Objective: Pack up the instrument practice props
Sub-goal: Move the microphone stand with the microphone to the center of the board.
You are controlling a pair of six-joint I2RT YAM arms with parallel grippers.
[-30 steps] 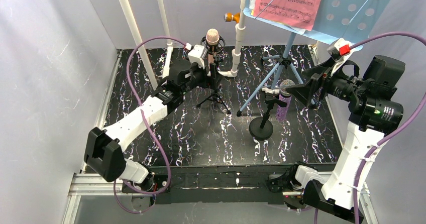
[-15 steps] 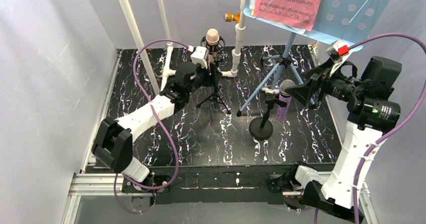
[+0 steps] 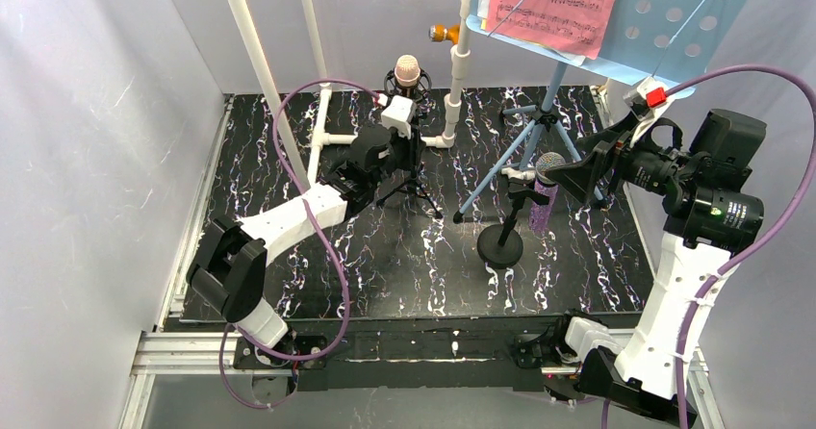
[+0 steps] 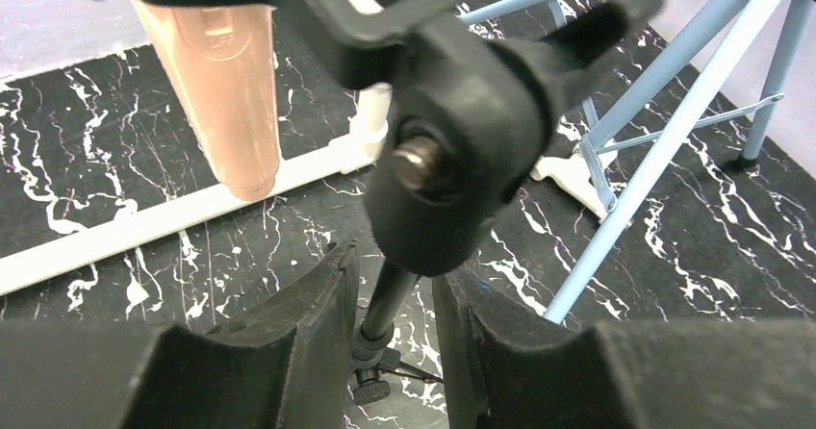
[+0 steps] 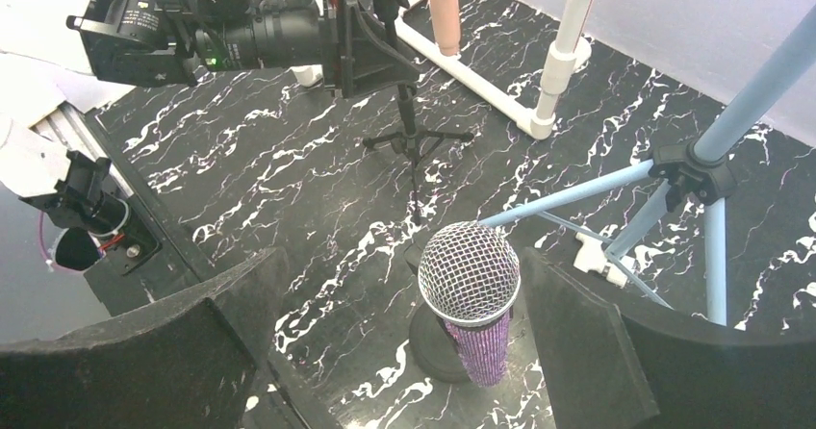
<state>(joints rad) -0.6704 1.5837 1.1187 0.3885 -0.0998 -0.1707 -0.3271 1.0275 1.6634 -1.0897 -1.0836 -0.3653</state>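
If the left gripper [image 4: 395, 318], its fingers [image 4: 308, 352] a little apart around the black tripod pole [image 4: 383, 304], squeezes crooked, the pink microphone [image 4: 223, 92] could topple.

Left claw [image 4: 393, 290] narrowly parted, right claw [image 5: 404, 285] wide.

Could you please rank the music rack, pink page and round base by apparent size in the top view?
Largest: music rack; then pink page; smallest: round base. Rack and page sit nearer the camera, which inflates them.
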